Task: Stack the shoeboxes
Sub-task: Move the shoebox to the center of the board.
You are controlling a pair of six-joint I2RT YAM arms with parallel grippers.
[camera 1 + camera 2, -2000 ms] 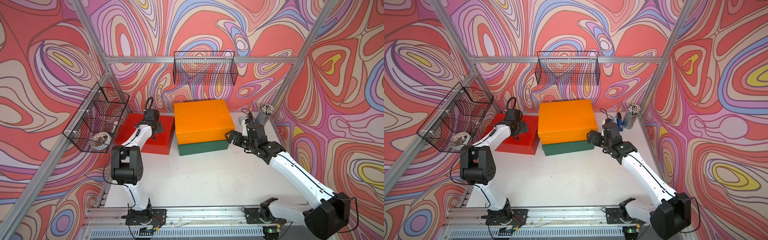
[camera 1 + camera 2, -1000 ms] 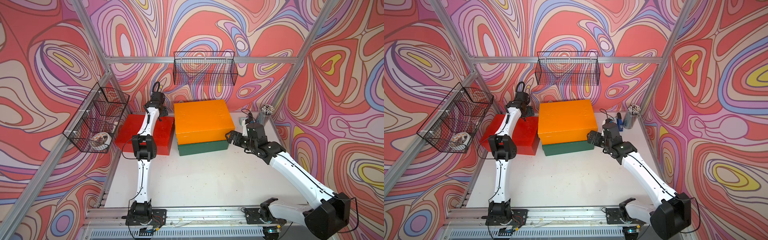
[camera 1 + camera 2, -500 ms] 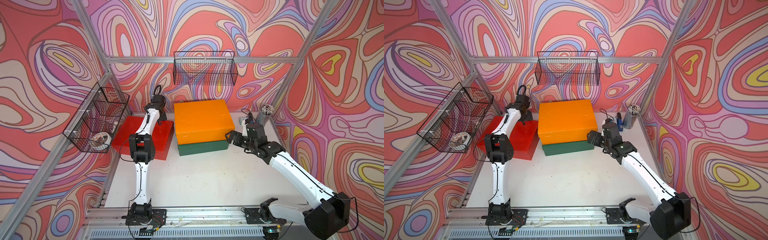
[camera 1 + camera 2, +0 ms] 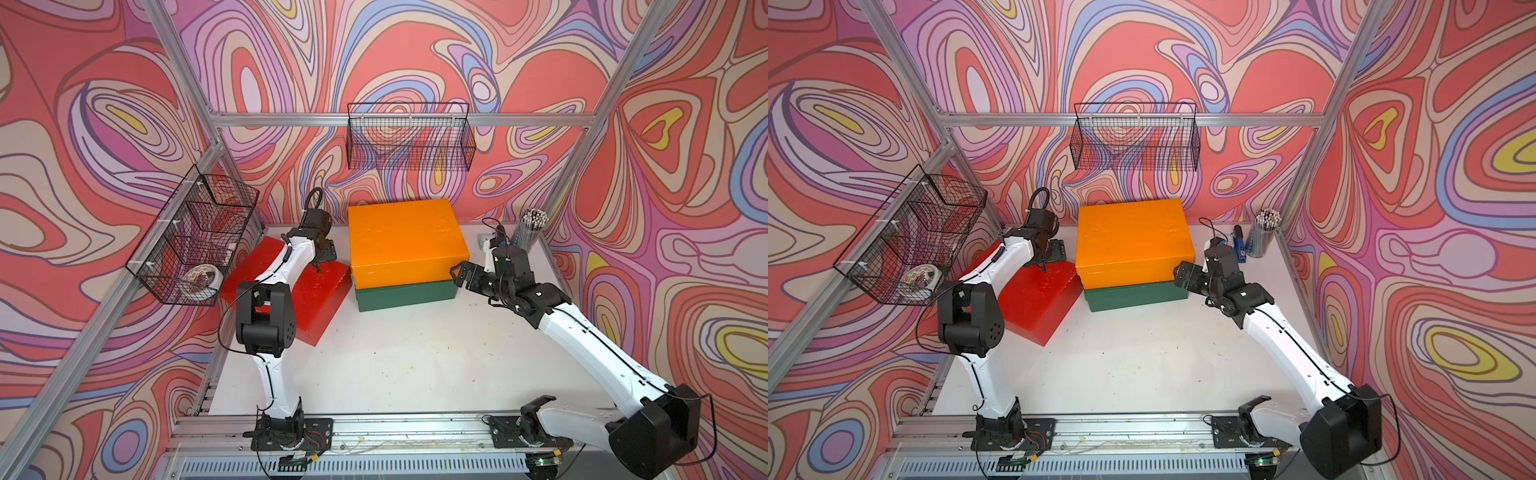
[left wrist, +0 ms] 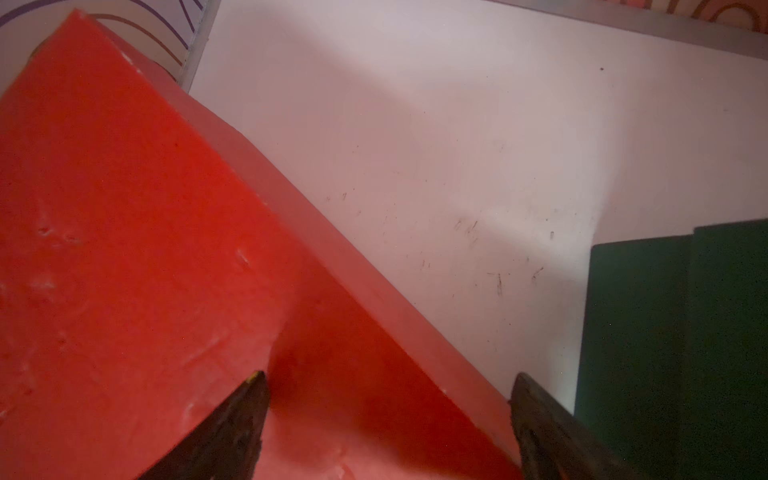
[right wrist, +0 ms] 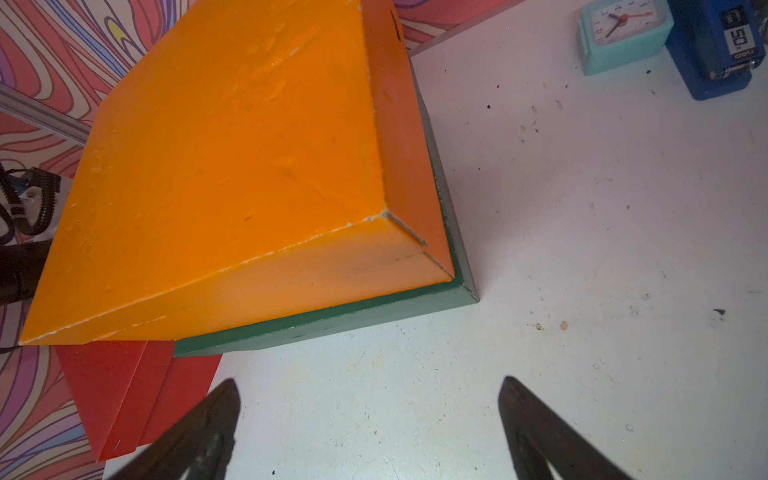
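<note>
Orange shoebox [image 4: 403, 237] sitting on green shoebox [image 4: 405, 293]; red shoebox [image 4: 307, 291] lying askew on table [image 4: 415, 365] beside stack. Left gripper [image 5: 386, 386] fingers [image 5: 237, 428] spread, straddling red edge; right gripper [image 6: 370, 386] fingers [image 6: 208, 428] spread, empty, hovering by stack corner. Advising deep bite before lifting, right bracing stack

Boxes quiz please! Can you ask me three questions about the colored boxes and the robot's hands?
1. True or false: the orange box lies on top of the green box.
2. Which box is not on the pile yet? A) red box B) green box C) orange box
3. Fill in the gap: the right hand is ____ and holds nothing.
Key: 1 true; 2 A; 3 open.
</note>
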